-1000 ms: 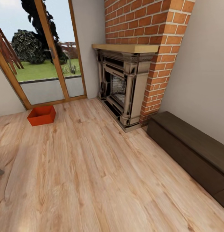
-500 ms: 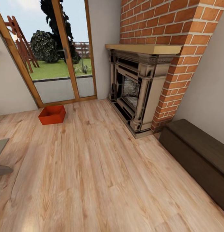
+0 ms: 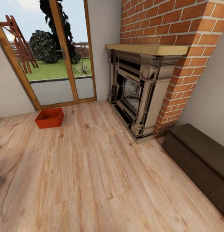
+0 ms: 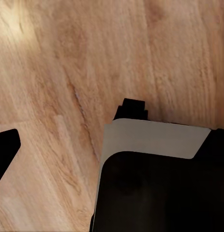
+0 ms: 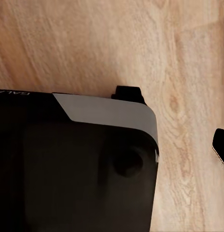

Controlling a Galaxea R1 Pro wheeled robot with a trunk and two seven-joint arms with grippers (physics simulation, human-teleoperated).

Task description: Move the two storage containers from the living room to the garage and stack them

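Risk noted: the orange-red shallow open-top container (image 3: 49,117) lies close to the wood-framed glass door (image 3: 60,58). A careless approach could push it against the frame or bring the base against the wall beside it. Only one container is seen. It rests flat on the light wood-plank floor (image 3: 92,180), well apart from the brick fireplace (image 3: 141,90), and appears empty and undamaged. The state of either gripper's jaws cannot be told from the wrist views.

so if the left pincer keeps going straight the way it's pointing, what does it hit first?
Most likely the wood-plank floor: the left wrist view looks along the fingers onto bare planks, beside the robot's own dark base. Depth is unclear.
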